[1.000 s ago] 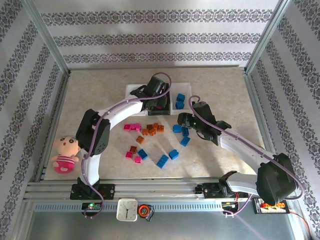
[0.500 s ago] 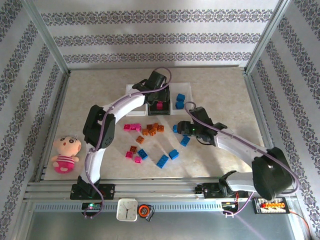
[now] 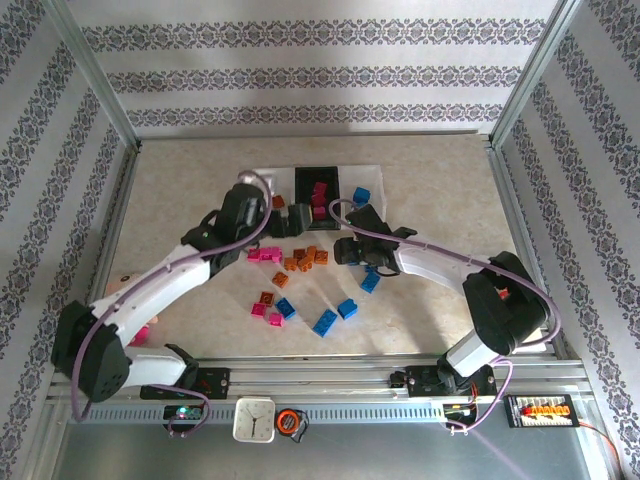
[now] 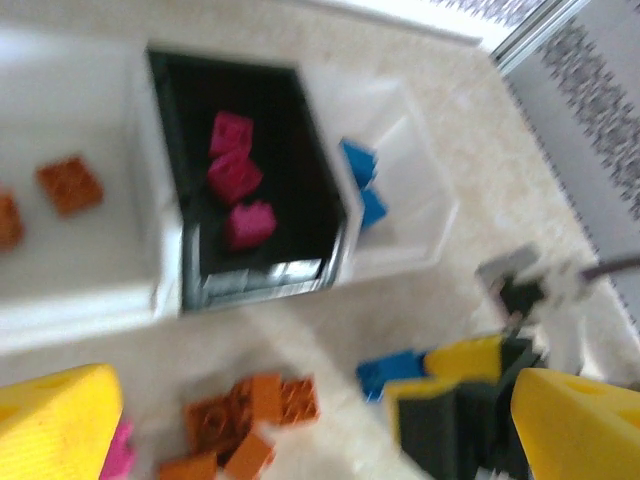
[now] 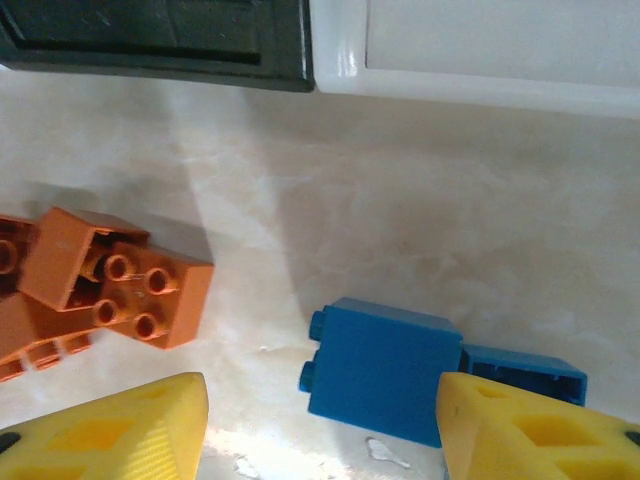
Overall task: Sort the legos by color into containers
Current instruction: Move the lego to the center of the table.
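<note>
1. Beige mottled counter (image 3: 440,190), strewn mid-way with small studded plastic bricks (image 3: 305,258) in pink, orange and blue.
2. Row of three open-top plastic bins at the far side: left white bin (image 4: 90,250) with orange pieces, black bin (image 4: 290,180) in the middle with three pink, right white bin (image 4: 410,205) with blue.
3. Left tool (image 4: 315,400): yellow fingers spread wide, nothing between them, hovering just before the bins.
4. Right tool (image 5: 320,395): fingers apart, low over the counter, straddling a blue rectangular brick (image 5: 385,370), not yet clamped.
5. Blue rectangular brick: on its side near the bins, studs toward one finger, touching a second blue piece (image 5: 520,365). Likely light, rigid, smooth and a little slippery; best pinched square across the body, centred. Risk of dragging the neighbour.
</note>
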Tool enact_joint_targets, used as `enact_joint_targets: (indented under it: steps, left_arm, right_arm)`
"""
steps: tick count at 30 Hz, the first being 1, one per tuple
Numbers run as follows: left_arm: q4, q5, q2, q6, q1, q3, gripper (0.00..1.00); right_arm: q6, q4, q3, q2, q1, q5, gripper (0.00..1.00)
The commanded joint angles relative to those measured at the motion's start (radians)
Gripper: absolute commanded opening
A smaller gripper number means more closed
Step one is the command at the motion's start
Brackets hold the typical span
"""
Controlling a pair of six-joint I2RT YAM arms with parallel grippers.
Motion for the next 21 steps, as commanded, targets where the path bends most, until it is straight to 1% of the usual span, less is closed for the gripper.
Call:
enact_joint_targets:
  steps: [1, 3, 6, 9, 11, 15, 17, 21]
  left_arm:
    - [0.047, -0.017, -0.096, -0.073, 0.005, -0.125, 1.00]
    - [0.038, -0.035, -0.152, -0.085, 0.004, -0.189, 1.00]
    - [0.007, -0.052, -0.213, -0.089, 0.003, -0.249, 1.00]
    - [-0.016, -0.068, -0.249, -0.092, 0.004, -0.281, 1.00]
    - [-0.025, -0.077, -0.266, -0.097, 0.004, -0.293, 1.00]
    - [-0.027, -0.084, -0.285, -0.097, 0.004, -0.300, 1.00]
    - [-0.030, -0.087, -0.288, -0.094, 0.005, -0.300, 1.00]
    - [-0.036, -0.086, -0.283, -0.095, 0.005, -0.299, 1.00]
  right_arm:
    - [-0.042, -0.067, 0.052, 0.034, 0.024, 0.116, 0.61]
    - [-0.047, -0.095, 0.072, 0.058, 0.032, 0.145, 0.60]
    - [-0.052, -0.101, 0.082, 0.088, 0.044, 0.143, 0.59]
    - [-0.057, -0.093, 0.094, 0.115, 0.062, 0.103, 0.57]
    - [-0.059, -0.063, 0.094, 0.120, 0.078, 0.043, 0.56]
    - [-0.057, -0.018, 0.084, 0.087, 0.107, 0.012, 0.56]
    - [-0.058, -0.023, 0.084, 0.063, 0.109, 0.024, 0.57]
    - [-0.057, -0.068, 0.087, 0.026, 0.105, 0.127, 0.63]
